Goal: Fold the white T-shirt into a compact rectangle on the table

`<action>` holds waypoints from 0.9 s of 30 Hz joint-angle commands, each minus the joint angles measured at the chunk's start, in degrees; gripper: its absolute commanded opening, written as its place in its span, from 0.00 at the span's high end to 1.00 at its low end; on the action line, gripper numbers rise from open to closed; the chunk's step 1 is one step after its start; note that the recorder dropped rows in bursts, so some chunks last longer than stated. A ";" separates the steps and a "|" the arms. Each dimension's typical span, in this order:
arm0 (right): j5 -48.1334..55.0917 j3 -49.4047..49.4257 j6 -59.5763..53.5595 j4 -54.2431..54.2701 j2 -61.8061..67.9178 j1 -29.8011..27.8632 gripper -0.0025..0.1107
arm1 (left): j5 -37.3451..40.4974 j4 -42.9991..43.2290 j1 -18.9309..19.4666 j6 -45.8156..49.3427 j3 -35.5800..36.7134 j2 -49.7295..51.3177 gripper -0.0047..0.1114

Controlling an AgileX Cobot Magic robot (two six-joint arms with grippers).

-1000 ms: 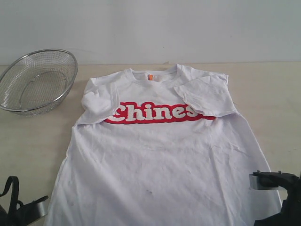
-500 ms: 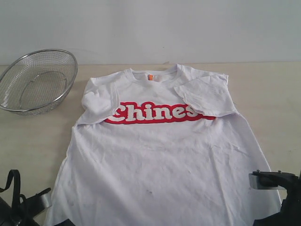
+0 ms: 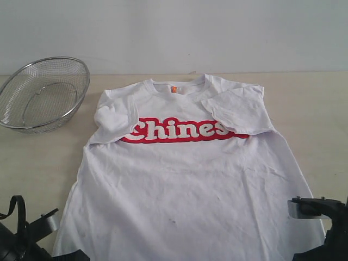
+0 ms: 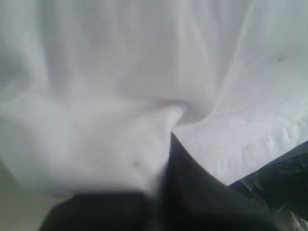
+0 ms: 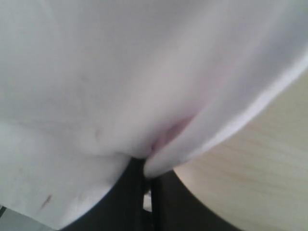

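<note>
The white T-shirt (image 3: 185, 179) lies flat and face up on the table (image 3: 318, 109), red lettering across the chest, both sleeves folded inward. My left gripper (image 4: 170, 144) is shut on a bunched fold of the shirt's cloth (image 4: 120, 72) near the bottom left hem. Its wrist (image 3: 30, 239) shows at the lower left corner of the exterior view. My right gripper (image 5: 149, 166) is shut on the hem edge of the shirt (image 5: 120, 62) at the bottom right, beside bare table (image 5: 262, 168). Its wrist (image 3: 321, 217) shows at the lower right corner.
A silver wire-mesh bowl (image 3: 43, 92) stands at the back left, apart from the shirt's left sleeve. A pale wall runs behind the table's far edge.
My left gripper has moved in toward the shirt's bottom left corner and has shut on the cloth. The right gripper and the shirt's upper part have not moved.
</note>
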 commanded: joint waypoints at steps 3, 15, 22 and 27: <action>-1.48 -0.65 -1.10 1.47 -0.30 -0.18 0.98 | -8.18 2.43 -0.04 1.32 1.24 0.63 0.92; 1.35 -0.78 -1.37 2.13 -11.30 -0.18 0.98 | -5.04 2.04 -0.04 0.95 2.26 -8.68 0.92; 1.99 -0.78 -1.65 3.26 -15.60 -0.18 0.98 | -2.83 3.73 -0.04 -3.15 2.49 -17.84 0.92; 3.53 -0.78 -4.69 6.87 -17.19 -0.18 0.98 | -1.15 3.73 -0.04 -3.15 2.49 -20.79 0.92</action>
